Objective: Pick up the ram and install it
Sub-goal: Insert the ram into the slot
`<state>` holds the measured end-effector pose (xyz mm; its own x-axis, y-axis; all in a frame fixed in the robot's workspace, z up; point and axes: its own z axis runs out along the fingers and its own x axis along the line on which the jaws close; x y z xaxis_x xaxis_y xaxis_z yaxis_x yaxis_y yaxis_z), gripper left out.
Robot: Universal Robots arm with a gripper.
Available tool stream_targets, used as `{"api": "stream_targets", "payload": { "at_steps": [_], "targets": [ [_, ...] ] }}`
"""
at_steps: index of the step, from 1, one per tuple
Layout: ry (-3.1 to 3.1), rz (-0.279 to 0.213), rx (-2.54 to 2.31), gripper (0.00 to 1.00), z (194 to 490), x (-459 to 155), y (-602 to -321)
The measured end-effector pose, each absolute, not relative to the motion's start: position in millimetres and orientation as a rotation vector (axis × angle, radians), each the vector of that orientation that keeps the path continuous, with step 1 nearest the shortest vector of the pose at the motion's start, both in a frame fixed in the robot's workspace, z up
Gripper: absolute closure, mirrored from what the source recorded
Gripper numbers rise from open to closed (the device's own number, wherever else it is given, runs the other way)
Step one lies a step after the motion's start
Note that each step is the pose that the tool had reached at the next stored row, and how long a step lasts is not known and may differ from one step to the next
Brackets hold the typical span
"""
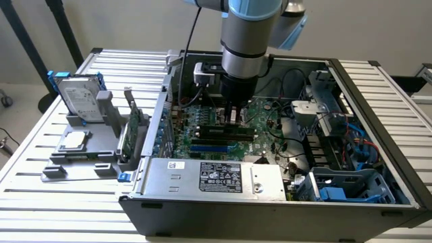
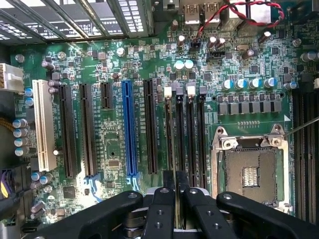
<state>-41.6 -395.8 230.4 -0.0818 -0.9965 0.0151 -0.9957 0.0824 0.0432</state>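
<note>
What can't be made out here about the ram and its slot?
- Ram: in the wrist view the tool covers most of it; just a thin edge shows between the fingers.
- Whether it is seated: in the exterior view the contact point is too small to make out.
- Slot latches: too small to tell whether they are open or closed.

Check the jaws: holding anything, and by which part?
The gripper grips the ram by its upper edge; the jaws are closed on its two faces. The stick stands on edge over the memory slots of the motherboard.
</note>
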Motion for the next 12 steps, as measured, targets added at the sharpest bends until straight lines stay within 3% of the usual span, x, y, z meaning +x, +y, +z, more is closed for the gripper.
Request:
{"api": "stream_targets", "payload": {
  "at_steps": [12],
  "targets": [
    [-2.265, -0.020, 2.107, 0.86, 229.4, -41.9, -395.8]
  ]
}}
